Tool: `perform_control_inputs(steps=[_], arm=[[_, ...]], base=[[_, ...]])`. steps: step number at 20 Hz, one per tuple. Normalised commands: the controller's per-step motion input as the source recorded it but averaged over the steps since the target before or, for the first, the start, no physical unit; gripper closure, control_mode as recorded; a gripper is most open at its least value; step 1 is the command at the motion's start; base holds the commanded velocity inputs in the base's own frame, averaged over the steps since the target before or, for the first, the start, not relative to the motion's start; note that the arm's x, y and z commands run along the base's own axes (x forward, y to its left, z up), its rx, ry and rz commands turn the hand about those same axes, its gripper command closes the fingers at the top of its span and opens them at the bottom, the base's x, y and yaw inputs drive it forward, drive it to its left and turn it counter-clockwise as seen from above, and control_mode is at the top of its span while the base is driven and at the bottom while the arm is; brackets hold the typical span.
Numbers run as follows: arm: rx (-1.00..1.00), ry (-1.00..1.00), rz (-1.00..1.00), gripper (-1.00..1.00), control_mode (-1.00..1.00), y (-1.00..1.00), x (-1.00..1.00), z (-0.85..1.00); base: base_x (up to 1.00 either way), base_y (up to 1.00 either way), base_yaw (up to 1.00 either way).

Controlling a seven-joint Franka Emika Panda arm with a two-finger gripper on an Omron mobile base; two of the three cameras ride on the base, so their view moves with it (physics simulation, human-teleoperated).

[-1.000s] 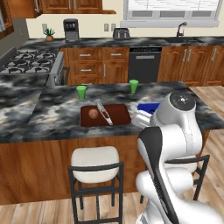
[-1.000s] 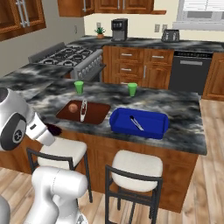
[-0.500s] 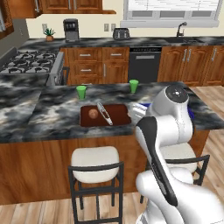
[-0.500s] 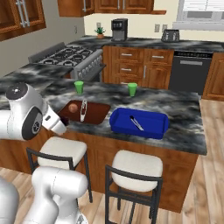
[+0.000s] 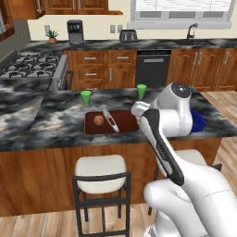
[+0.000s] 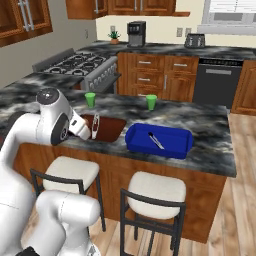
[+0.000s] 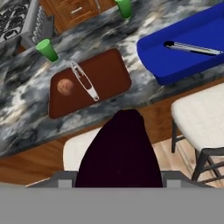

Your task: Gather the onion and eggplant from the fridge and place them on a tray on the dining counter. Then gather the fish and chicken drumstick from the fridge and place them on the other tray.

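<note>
The gripper point(image 7: 120, 175) is wrapped around the eggplant point(image 7: 120, 153), a dark purple lump that sticks out from between the fingers in the hand view, up in the air on the near side of the dining counter point(image 5: 51, 125), over the stools. In the left base view the arm point(image 5: 162, 139) bends across in front of the counter, with the hand end reaching toward the brown tray point(image 5: 125, 122). That brown tray sits on the counter with the onion point(image 7: 65, 86) resting in its left part, and a pair of metal tongs point(image 7: 85, 82) lying diagonally just beside it. To the right, close beside the brown one, is a blue tray point(image 6: 175, 140) with another pair of tongs point(image 6: 155, 141) lying inside. Two green cups stand upright on the far side of the counter: one point(image 5: 86, 97) behind the brown tray's left end, the other point(image 5: 141, 90) further right. Two cream-cushioned stools point(image 6: 70, 172) are tucked under the counter edge on the robot's side. Further back there's a stove point(image 6: 80, 62), a coffee maker point(image 6: 136, 34), a toaster point(image 6: 194, 40) and a small potted plant point(image 6: 114, 36) along the rear wall counter.
</note>
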Motion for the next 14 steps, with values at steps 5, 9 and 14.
perform_control_inputs(steps=[5,9,14], arm=[[0.0,-0.01,0.08,1.0,-1.0,-0.08,0.66,-0.25],[0.0,-0.01,0.08,1.0,-1.0,-0.11,0.58,-0.4],[0.0,0.0,0.07,1.0,-1.0,-0.11,0.62,-0.47]], base=[[0.0,0.0,0.0],[0.0,0.0,0.0],[0.0,0.0,0.0]])
